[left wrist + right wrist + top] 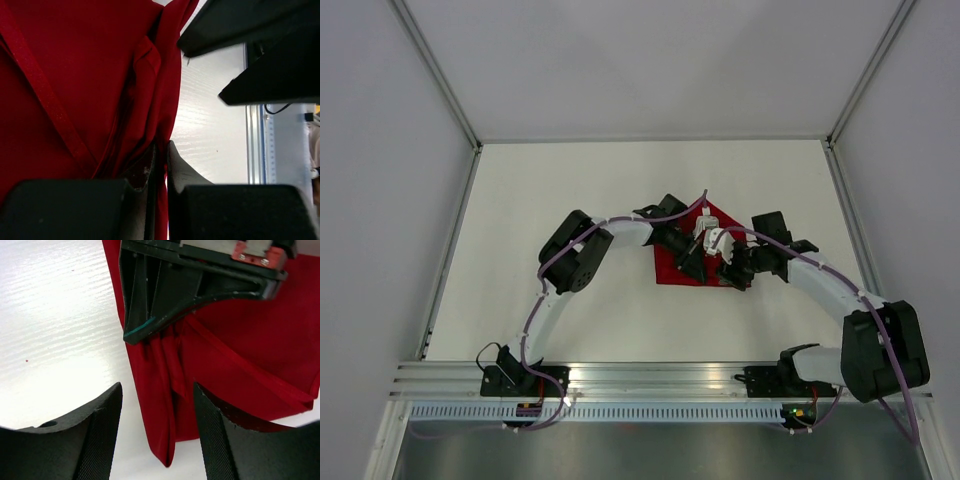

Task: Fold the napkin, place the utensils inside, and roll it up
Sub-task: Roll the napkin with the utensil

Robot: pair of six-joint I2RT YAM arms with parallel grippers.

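Left gripper (160, 165) is clamped on a bunched fold of the napkin (75, 75), right at its fingertips. The rest of the cloth spreads ahead and to its left, with a hem band running diagonally. Right gripper (157, 405) is spread wide with nothing in it, straddling the folded edge just short of the left's tips. Fabric reads thin, limp and a bit slick — likely to slip out of a shallow pinch, so take it at the doubled hem or stacked layers, deep in the pads. Knife not visible; can't tell if it's under the folds. Main obstruction is the two grippers crowding each other over the cloth. Beyond are the white table (210, 125) and an aluminium rail (256, 150).
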